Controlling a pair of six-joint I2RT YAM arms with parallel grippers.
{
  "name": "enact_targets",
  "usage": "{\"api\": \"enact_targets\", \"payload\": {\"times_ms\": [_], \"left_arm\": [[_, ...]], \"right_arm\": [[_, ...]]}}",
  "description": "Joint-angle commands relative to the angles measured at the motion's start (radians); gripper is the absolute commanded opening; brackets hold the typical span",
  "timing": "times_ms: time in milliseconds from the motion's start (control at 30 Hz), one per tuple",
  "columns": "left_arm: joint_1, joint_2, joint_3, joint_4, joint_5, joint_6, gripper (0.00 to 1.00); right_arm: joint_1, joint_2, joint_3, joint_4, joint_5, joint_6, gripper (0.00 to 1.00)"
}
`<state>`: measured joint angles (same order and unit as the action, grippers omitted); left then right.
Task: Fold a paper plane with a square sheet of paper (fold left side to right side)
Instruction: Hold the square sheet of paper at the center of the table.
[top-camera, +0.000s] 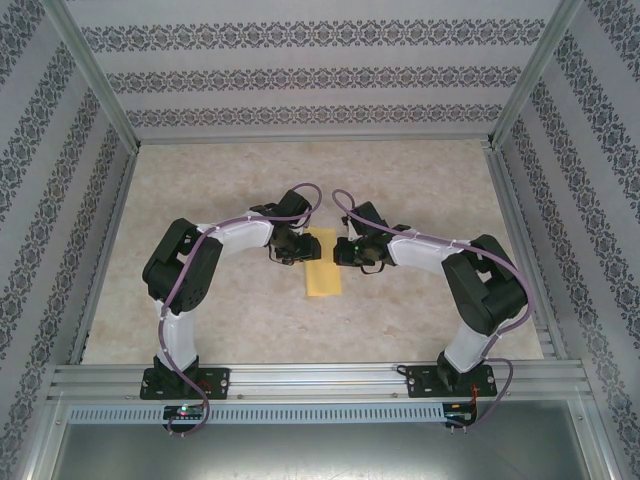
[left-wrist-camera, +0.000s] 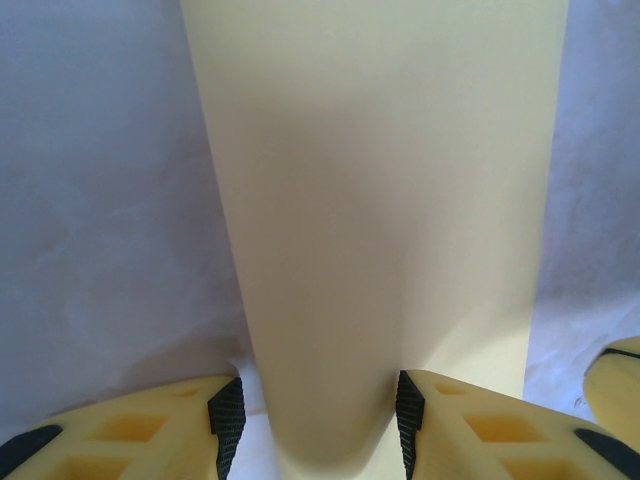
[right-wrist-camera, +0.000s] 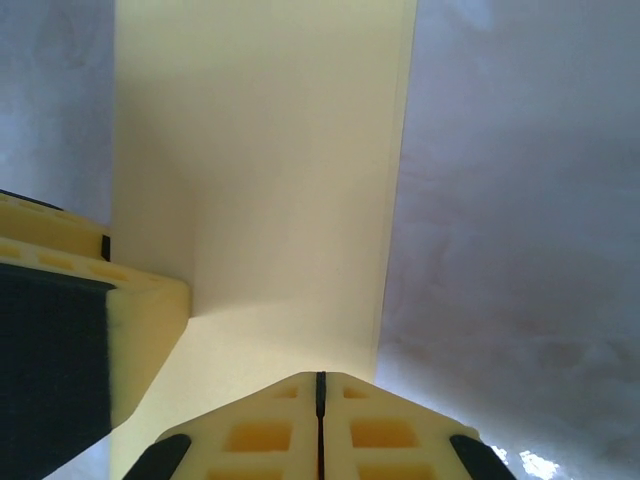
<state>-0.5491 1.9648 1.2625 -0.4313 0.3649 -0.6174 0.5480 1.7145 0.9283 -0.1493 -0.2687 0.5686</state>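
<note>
Left gripper (left-wrist-camera: 317, 402) stands spread, the folded square sheet of paper (top-camera: 322, 265) running between its fingers. Right gripper (right-wrist-camera: 320, 380) is closed, tips over the sheet. The narrow strip lies mid-table (top-camera: 420, 180), its long axis near-to-far.

Beige marbled floor (top-camera: 250, 335), floral-striped walls (top-camera: 300, 80), aluminium rails (top-camera: 320, 378)

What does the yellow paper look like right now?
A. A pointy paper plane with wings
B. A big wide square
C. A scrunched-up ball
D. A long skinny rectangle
D: in the top view the yellow paper is a tall narrow rectangle with straight sides and square corners, with no point and no wings.
</note>
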Motion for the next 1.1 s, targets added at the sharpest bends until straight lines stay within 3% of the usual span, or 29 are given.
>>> {"api": "enact_targets", "payload": {"times_ms": [0, 1067], "left_arm": [[-0.068, 0.120, -0.020, 0.125, 0.053, 0.004, 0.50], [-0.071, 0.114, -0.015, 0.118, 0.046, 0.008, 0.50]], "right_arm": [[0.007, -0.011, 0.019, -0.017, 0.003, -0.009, 0.07], [0.021, 0.121, 0.069, -0.103, 0.005, -0.027, 0.07]]}}
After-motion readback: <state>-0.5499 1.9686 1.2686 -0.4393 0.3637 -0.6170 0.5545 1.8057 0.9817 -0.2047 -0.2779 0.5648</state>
